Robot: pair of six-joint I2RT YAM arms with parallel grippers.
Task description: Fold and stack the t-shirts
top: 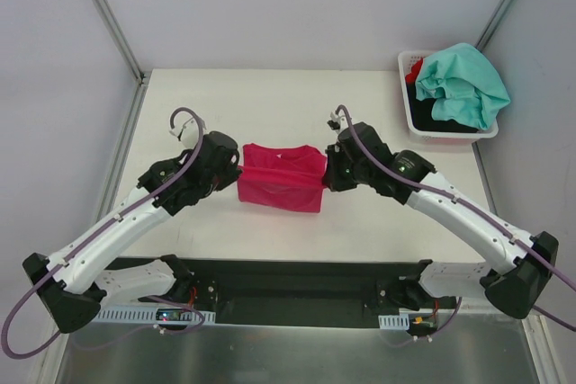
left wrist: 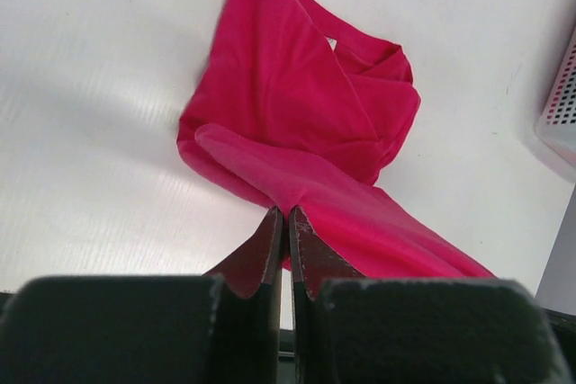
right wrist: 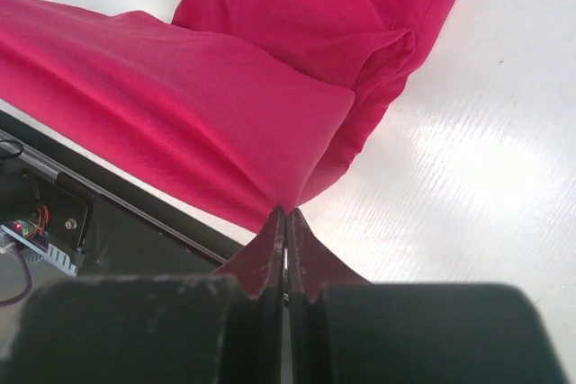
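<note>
The left fingers (left wrist: 265, 254) and right fingers (right wrist: 268, 249) pinch the pink shirt (top: 282, 177) apparently mid-fold, while the teal shirt (top: 463, 83) and others wait in the basket (top: 450, 136).

The white counter (top: 270, 96) carries a magenta-pink t-shirt (top: 281, 179), bunched between the left pincer (top: 241, 168) and the right pincer (top: 325, 173). A white basket (top: 407, 101) sits beyond the right pincer, at the counter's far right corner.

My 2 white arms (top: 126, 222) angle inward; my black left gripper (top: 239, 168) and black right gripper (top: 325, 173) each pinch tight on the magenta-pink cloth t-shirt (top: 281, 179).
</note>
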